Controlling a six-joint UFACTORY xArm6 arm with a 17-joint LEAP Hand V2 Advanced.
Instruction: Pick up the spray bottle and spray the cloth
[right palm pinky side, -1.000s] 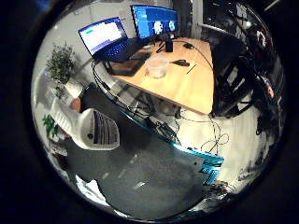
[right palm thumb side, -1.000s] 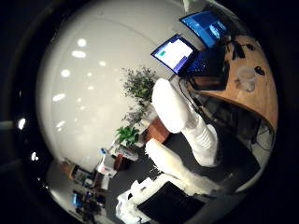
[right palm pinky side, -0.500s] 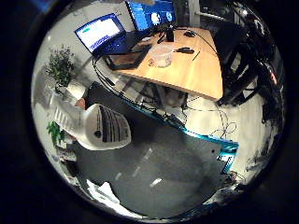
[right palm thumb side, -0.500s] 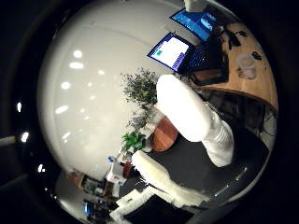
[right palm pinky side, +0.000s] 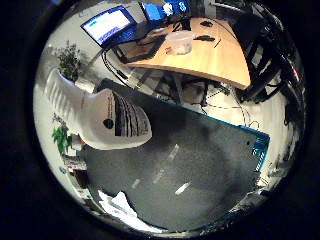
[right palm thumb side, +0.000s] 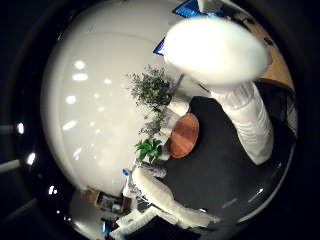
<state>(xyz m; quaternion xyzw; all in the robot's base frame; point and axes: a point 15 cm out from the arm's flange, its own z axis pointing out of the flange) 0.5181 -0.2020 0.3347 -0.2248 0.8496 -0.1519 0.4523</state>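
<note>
We see white spray bottle (right palm pinky side: 107, 122) large at left of frame, close to palm, over dark grey mat (right palm pinky side: 190, 175). Wooden tabletop (right palm pinky side: 215, 55) at upper centre carries laptop (right palm pinky side: 112, 27), clear container (right palm pinky side: 180, 42). Potted plant (right palm pinky side: 69, 60) upper left. White cloth (right palm pinky side: 117, 205) lower left.

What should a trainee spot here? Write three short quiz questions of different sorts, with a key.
1. True or false: the clear container stands on the wooden desk.
2. Where does the crumpled white cloth lie? A) at the edge of the dark mat; B) on the desk; C) inside the container.
3. Fill in: beside the leafy plants lies a small round ____ board.

Key: 1 true; 2 A; 3 wooden.
</note>
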